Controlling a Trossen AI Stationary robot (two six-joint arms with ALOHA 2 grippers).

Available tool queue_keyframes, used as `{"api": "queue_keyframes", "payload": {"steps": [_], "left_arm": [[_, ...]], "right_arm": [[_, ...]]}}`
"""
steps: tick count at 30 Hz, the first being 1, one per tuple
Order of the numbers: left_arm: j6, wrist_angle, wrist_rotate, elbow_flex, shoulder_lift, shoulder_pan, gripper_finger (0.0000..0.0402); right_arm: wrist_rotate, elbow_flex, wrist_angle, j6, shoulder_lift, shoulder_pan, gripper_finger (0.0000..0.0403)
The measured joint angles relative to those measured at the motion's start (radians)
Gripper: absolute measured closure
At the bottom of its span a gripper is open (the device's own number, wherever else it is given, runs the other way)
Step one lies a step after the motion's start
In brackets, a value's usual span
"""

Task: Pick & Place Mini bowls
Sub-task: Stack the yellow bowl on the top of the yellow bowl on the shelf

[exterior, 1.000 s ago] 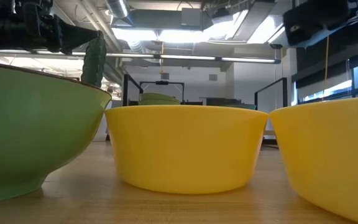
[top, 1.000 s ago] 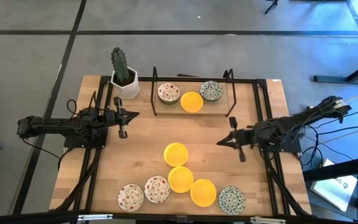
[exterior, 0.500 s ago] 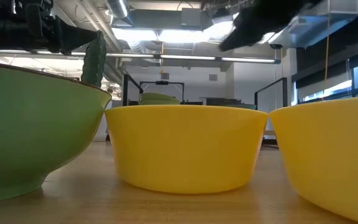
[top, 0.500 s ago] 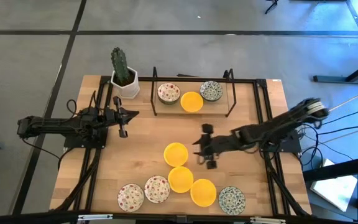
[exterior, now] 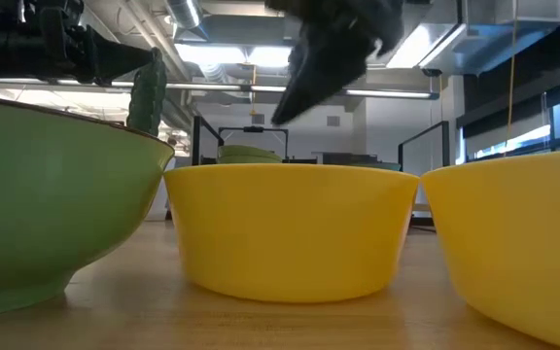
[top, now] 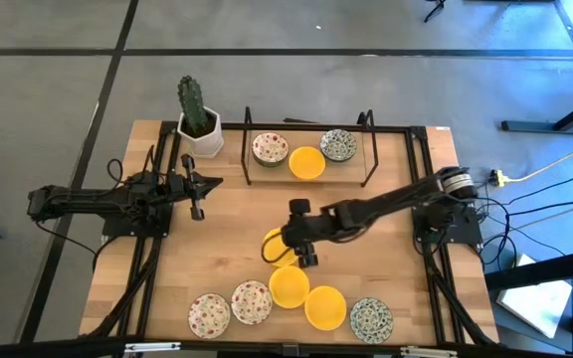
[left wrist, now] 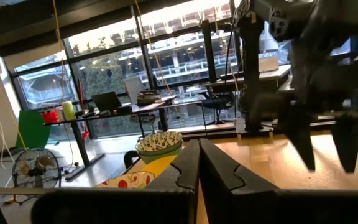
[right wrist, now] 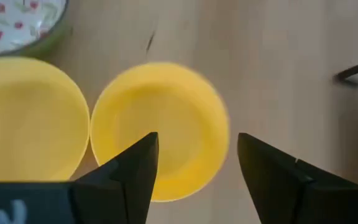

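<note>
Several mini bowls stand near the table's front edge: two red-speckled ones (top: 209,314), two yellow ones (top: 289,286) and a blue-green one (top: 371,317). A third yellow bowl (top: 271,245) (right wrist: 160,130) sits at mid-table. My right gripper (top: 288,237) (right wrist: 197,168) hovers open above it, one finger over its hollow and one outside its rim, apart from it. Three more bowls (top: 306,162) rest on a rack at the far side. My left gripper (top: 196,202) waits shut at the table's left.
A cactus in a white pot (top: 199,124) stands at the far left corner. A black wire rack (top: 248,149) carries the far bowls. Bare wood lies between the rack and the front row. Black rails (top: 426,199) run along both table sides.
My right gripper has swept from the table's right side toward the middle, coming over the mid-table yellow bowl, and its fingers have opened on the way. No bowl has moved.
</note>
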Motion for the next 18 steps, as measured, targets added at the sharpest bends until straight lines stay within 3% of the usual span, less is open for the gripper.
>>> {"api": "queue_keyframes", "payload": {"steps": [3,9,18], "left_arm": [[0.008,-0.001,0.000,0.000,0.000,0.000,0.0397],[0.008,-0.008,0.000,0.000,0.000,0.000,0.0394],[-0.002,-0.007,0.000,0.000,0.000,0.000,0.0395]], "right_arm": [[-0.094,0.001,-0.020,0.002,0.042,-0.036,0.0185],[-0.154,0.001,-0.030,0.030,0.090,-0.064,0.0185],[-0.154,0.001,-0.030,0.106,0.097,-0.115,0.0185]]}}
